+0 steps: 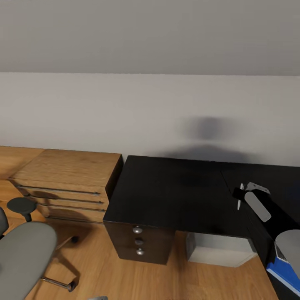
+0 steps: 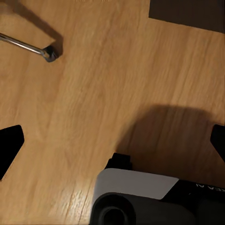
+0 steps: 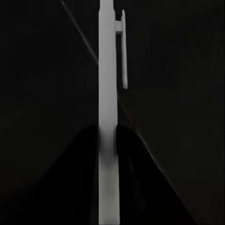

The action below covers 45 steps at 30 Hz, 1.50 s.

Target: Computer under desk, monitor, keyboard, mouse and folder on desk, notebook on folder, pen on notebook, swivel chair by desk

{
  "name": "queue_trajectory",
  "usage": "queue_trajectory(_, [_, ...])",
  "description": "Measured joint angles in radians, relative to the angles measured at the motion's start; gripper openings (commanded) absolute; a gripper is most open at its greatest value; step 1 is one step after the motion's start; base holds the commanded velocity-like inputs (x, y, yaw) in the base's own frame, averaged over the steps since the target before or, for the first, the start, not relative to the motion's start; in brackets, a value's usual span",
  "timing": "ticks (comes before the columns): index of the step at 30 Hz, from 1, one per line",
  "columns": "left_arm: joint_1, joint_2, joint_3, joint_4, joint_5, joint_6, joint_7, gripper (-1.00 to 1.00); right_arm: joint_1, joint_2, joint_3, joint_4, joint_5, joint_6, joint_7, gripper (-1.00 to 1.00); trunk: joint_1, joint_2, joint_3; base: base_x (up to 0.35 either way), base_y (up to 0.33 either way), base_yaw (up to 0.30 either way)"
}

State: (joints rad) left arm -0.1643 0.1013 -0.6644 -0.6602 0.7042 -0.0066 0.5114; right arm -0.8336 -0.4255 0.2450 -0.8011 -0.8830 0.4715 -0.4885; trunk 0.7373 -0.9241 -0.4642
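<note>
Black desk (image 1: 175, 196) fills the middle and right of the head view, against a plain pale wall, with a wood dresser (image 1: 66, 183) to its left and wood floor (image 1: 104, 266) below. Right gripper (image 1: 241, 199) sits at the right of the frame above the desktop, clamped on the white pen (image 1: 240, 201) (clip visible in the wrist view (image 3: 108, 117)). Chair (image 1: 25, 254) is lower left, well apart from the desk. Left gripper (image 2: 112, 140) hangs over bare floor, fingers spread wide. The desktop's left and middle are bare.
</note>
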Motion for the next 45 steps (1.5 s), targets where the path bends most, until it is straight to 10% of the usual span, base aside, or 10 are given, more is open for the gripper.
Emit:
queue_trajectory(7, [0.000, 0.000, 0.002, 0.007, -0.001, -0.057, 0.002, 1.00, 0.000, -0.028, -0.068, 0.041, -0.028, -0.007, 0.010, -1.00, 0.000, 0.000, 0.000, 0.000, 0.000, -0.297])
queue_trajectory(24, [0.000, 0.006, 0.007, 0.007, -0.001, -0.118, 0.003, 1.00, 0.000, -0.018, -0.070, 0.071, -0.029, -0.013, 0.013, -1.00, 0.000, 0.000, 0.000, 0.000, 0.000, -0.297])
queue_trajectory(36, [0.000, 0.006, 0.133, -0.019, 0.010, -0.122, 0.003, 1.00, 0.000, 0.066, -0.067, 0.094, -0.016, -0.014, 0.013, -1.00, 0.000, 0.000, 0.000, 0.000, 0.000, -0.201])
queue_trajectory(45, [0.000, 0.006, 0.142, -0.021, 0.010, -0.121, 0.005, 1.00, 0.000, 0.084, -0.065, 0.120, 0.098, -0.014, 0.010, -1.00, 0.000, 0.000, 0.000, 0.000, 0.000, -0.002])
